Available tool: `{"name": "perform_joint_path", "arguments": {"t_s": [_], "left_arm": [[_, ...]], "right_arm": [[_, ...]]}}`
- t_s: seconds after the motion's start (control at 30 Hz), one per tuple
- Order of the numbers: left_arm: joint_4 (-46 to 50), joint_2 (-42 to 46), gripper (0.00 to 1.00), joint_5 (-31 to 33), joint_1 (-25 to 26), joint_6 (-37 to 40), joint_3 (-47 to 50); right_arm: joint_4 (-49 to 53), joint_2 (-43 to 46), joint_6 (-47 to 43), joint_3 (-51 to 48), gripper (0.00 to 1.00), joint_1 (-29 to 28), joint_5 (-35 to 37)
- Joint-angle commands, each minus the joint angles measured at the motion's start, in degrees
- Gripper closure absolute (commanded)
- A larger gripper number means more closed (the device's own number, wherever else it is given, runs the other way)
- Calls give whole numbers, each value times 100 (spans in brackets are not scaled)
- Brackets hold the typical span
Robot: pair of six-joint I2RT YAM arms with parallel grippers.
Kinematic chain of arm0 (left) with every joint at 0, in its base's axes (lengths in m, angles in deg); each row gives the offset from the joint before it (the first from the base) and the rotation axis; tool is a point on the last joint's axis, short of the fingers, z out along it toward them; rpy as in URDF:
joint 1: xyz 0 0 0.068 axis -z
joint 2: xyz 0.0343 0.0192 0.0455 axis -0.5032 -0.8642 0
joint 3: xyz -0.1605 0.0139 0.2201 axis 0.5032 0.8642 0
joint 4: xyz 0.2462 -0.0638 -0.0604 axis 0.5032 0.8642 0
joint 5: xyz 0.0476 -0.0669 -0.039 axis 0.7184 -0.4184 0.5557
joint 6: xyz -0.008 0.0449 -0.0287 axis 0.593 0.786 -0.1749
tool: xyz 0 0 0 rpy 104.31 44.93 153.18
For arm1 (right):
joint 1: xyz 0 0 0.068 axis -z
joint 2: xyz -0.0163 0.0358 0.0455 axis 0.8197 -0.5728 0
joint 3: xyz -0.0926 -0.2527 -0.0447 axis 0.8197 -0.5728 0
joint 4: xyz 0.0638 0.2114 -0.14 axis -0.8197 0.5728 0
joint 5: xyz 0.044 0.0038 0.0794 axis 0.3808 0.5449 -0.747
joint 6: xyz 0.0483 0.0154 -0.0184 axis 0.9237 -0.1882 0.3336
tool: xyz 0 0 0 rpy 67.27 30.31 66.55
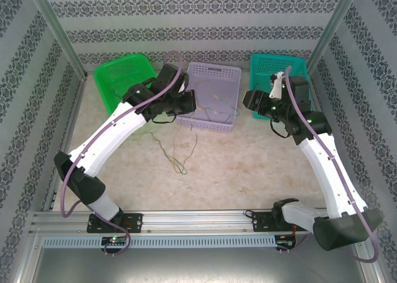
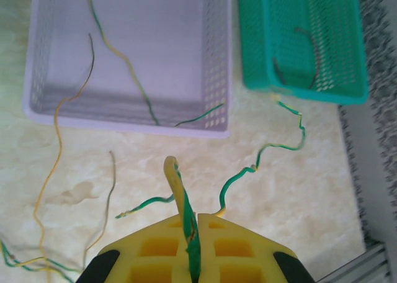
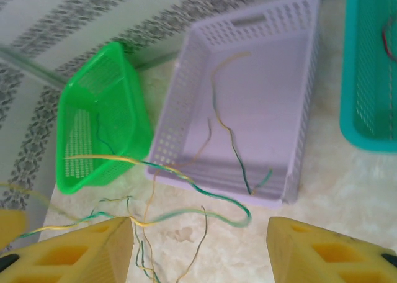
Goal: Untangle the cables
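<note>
Cables (image 1: 177, 154) lie loosely tangled on the table (image 1: 260, 165) at the centre of the top view, just below the lavender basket (image 1: 211, 125). The left arm arches up from the lower left to that basket's front corner. The left gripper (image 2: 190, 227) is clamped on a green-and-yellow strand (image 2: 177, 174) that stands upright between the fingers, one end trailing right toward the teal basket (image 2: 298, 92). The right gripper (image 3: 198, 252), fingers wide apart, hangs between the two baskets. The left arm is nearer the tangle. Farther up, more of them lie inside the lavender basket.
</note>
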Motion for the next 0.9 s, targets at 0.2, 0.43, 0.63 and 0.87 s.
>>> {"name": "perform_joint_path", "arguments": {"t_s": [0.2, 0.43, 0.63, 0.87], "left_arm": [[493, -150, 100, -302, -103, 809, -339], [503, -150, 100, -405, -114, 813, -316], [503, -100, 100, -430, -109, 778, -263], [483, -48, 100, -451, -110, 706, -221]], "right_arm": [[1064, -937, -2558, 900, 36, -785, 455], [1125, -1636, -3072, 653, 36, -1565, 1663], [1040, -1947, -3191, 557, 39, -1570, 2122], [814, -2125, -3030, 267, 57, -1561, 2171]]}}
